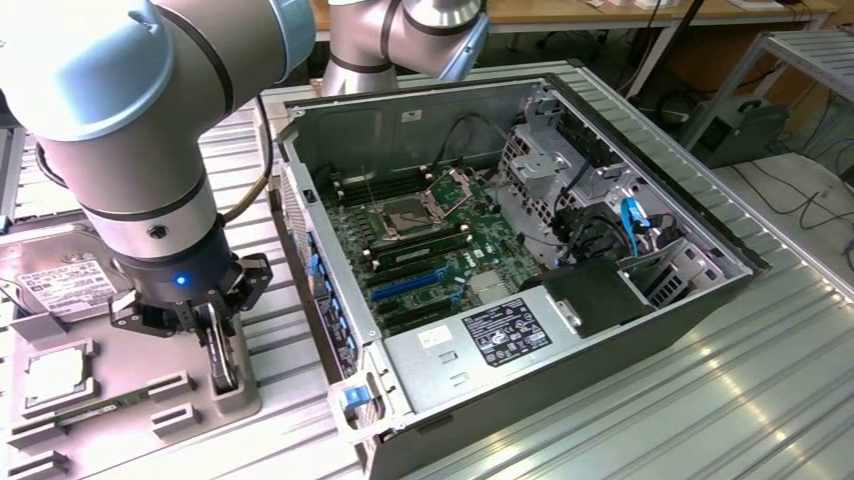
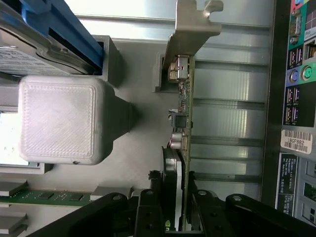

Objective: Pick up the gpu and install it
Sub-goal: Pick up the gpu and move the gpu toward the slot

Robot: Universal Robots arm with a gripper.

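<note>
While the arm hangs just off the open computer case, on the exterior view's left of it, I have the gripper down over the gpu. The card stands on edge in a slot of the grey parts tray, which sits just beside the case's side wall. So the gpu is outside the case, not yet on the motherboard.

Wrist view, quick notes: the gripper straddles the gpu at the end with the dark heatsink. I cannot tell whether it is pinching the card or sitting spread a touch clear of it. The silver bracket is at the card's other end, away from the gripper. The case's rear port panel runs alongside the card, near but apart. A grey printed block stands on the tray on the card's side away from the case.

Other parts on the tray, all farther from the case than the gpu:
- The hard drive, white label up.
- A square chip.
- The memory stick, also seen in the wrist view.

The blue slots show on the motherboard inside the case. The case rests on a ribbed metal table.
</note>
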